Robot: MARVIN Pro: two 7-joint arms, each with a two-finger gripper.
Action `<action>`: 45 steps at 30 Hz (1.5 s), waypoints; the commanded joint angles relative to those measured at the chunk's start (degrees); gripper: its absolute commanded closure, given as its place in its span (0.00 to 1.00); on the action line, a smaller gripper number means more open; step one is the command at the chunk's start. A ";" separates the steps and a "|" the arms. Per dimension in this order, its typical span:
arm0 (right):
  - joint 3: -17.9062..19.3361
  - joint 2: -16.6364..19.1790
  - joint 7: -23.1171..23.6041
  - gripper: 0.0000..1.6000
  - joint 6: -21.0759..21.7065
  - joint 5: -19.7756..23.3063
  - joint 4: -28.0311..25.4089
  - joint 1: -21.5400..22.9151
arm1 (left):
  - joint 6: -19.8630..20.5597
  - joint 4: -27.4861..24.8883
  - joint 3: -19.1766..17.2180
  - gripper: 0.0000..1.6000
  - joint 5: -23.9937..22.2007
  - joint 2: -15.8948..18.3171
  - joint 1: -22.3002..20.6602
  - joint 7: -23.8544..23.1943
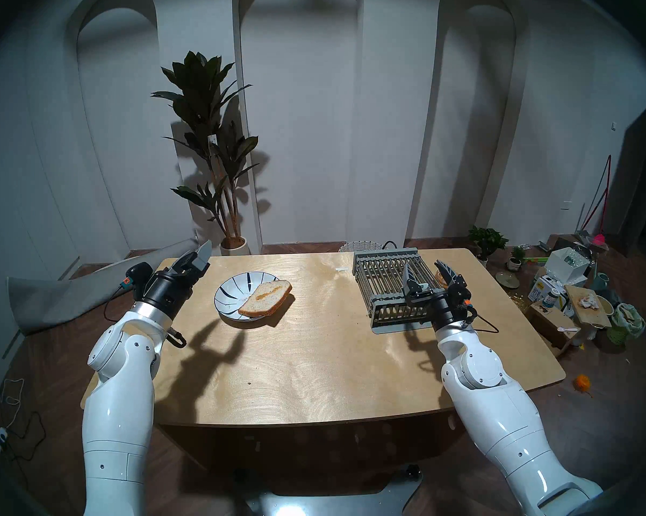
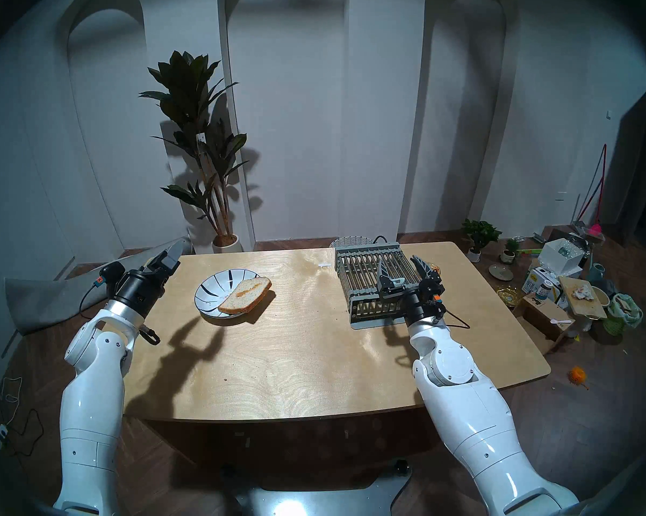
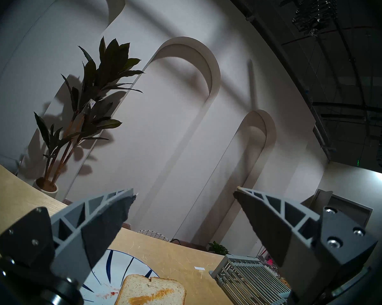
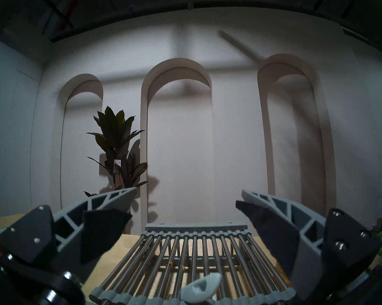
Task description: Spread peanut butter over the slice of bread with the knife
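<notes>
The slice of bread (image 1: pixel 265 298) lies on a white plate with dark stripes (image 1: pixel 227 292), overhanging its right rim, with a peanut butter smear (image 1: pixel 267 290) across its middle. The left wrist view shows the bread (image 3: pixel 141 287) and the smear (image 3: pixel 150 296) too. My left gripper (image 1: pixel 202 254) is open and empty, raised left of the plate. My right gripper (image 1: pixel 422 264) is open above the front of a grey bar rack (image 1: pixel 381 277). The knife's pale handle (image 4: pixel 201 287) lies on the rack below that gripper; its blade is hidden. A tub of peanut butter (image 2: pixel 435 268) peeks out behind my right finger.
The rack takes up the far right of the wooden table (image 1: pixel 314 355). A small white scrap (image 1: pixel 340 269) lies left of the rack. A wicker basket (image 1: pixel 358 246) and a tall plant (image 1: pixel 210 143) stand behind the table. Boxes and clutter (image 1: pixel 574 292) cover the floor to the right.
</notes>
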 commanded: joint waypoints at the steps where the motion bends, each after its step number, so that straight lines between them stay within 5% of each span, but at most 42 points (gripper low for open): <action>1: 1.67 0.84 0.12 0.00 3.25 2.40 -7.28 2.66 | 0.63 -0.85 0.06 0.00 -0.89 0.66 -1.63 -0.83; 12: 1.21 -0.81 -4.25 0.00 14.34 4.39 -10.86 9.44 | 4.12 0.23 1.81 0.00 -0.94 2.77 -2.76 -1.27; 16: -0.19 -1.75 -8.14 0.00 18.71 3.42 -9.72 11.72 | 2.16 1.12 2.99 0.00 1.65 2.96 -3.91 0.06; 33: -4.35 -3.27 -15.91 0.00 37.13 1.78 -6.52 19.30 | -14.73 6.53 8.86 0.00 28.89 6.62 -5.79 12.86; 38: -4.98 -3.28 -16.82 0.00 39.80 1.36 -6.45 20.01 | -17.83 7.31 8.92 0.00 32.71 5.84 -5.90 15.68; 45: -4.43 -4.03 -14.42 0.00 35.16 2.77 -3.07 19.17 | -20.78 6.36 7.48 0.00 31.57 4.59 -5.58 17.34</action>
